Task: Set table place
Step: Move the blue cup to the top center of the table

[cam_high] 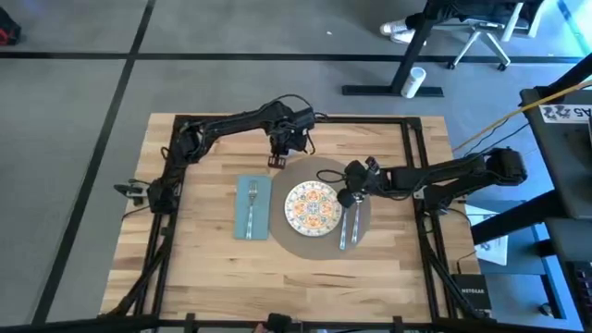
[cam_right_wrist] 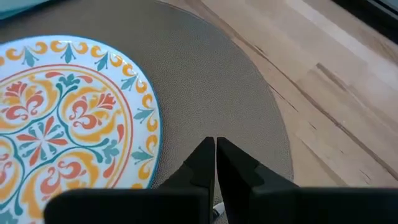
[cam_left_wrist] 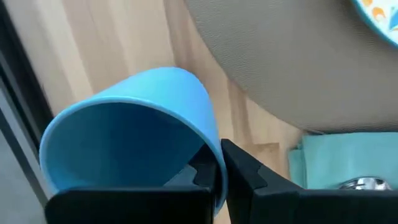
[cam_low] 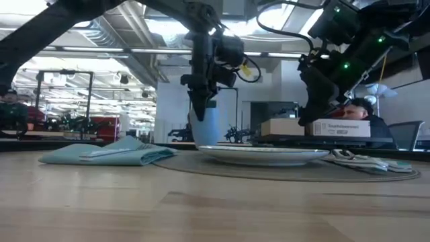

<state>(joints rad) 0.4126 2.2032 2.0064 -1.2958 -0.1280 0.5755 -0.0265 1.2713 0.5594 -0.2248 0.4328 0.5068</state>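
Note:
The place is a round grey-brown mat (cam_high: 322, 172) on the wooden table (cam_high: 203, 259), with a patterned plate (cam_high: 314, 205) on its middle. My left gripper (cam_high: 280, 153) stands at the mat's far left edge, shut on a light blue cup (cam_left_wrist: 155, 106). In the low view the plate hides the foot of the cup (cam_low: 203, 128). My right gripper (cam_right_wrist: 215, 163) is shut and hovers over the mat (cam_right_wrist: 217, 81) just right of the plate (cam_right_wrist: 62, 118), with nothing in it. My left gripper pinches the blue cup's wall at its rim (cam_left_wrist: 212, 146), one finger (cam_left_wrist: 202, 171) inside the cup and the other finger (cam_left_wrist: 249, 171) outside. It reaches down from above. The cup stays upright, mouth up; whether its foot rests on the table I cannot tell.
A teal napkin (cam_high: 252, 205) with a fork on it lies left of the mat. Cutlery (cam_high: 348, 227) lies on the mat's right part, below my right gripper. A black frame (cam_high: 416, 139) edges the table. Bare wood shows toward the near edge.

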